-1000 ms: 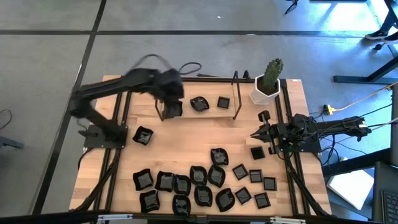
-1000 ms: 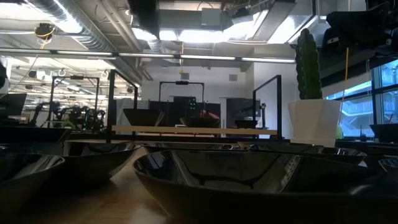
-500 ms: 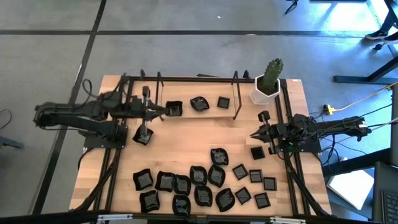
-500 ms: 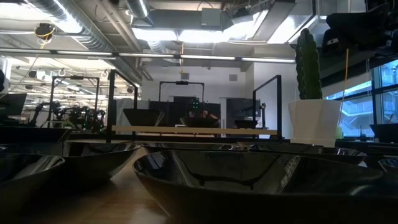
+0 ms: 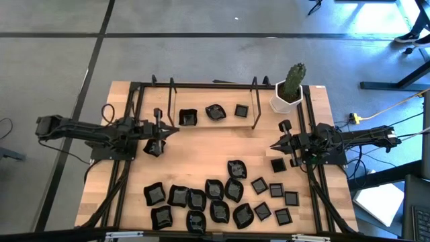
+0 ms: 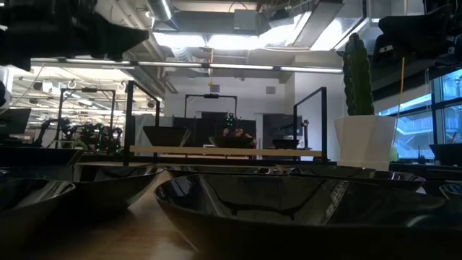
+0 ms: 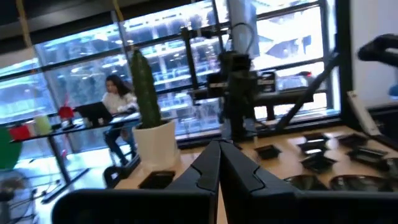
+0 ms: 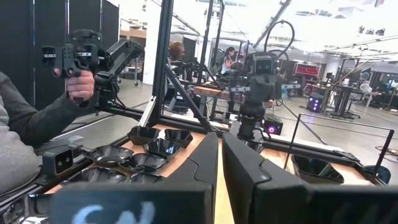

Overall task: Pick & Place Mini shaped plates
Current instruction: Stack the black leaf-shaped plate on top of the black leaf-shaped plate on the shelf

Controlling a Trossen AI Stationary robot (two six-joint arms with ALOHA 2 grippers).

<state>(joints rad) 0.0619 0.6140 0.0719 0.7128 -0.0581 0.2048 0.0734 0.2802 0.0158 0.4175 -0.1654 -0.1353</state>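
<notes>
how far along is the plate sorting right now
Done: three tiny glossy black dishes sit on the raised wooden shelf at the table's far side. In hand: nothing visible; the left hand is shut by a lone dish, the right hand waits shut. Left: roughly twenty dishes clustered at the near edge.

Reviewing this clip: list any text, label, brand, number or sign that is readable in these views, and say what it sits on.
No text reads clearly in any view.
Pale marks on the right gripper body at the edge of its own wrist view: too blurred to read.
The mini shaped plates, the white cactus pot and the wooden table show no lettering.
</notes>
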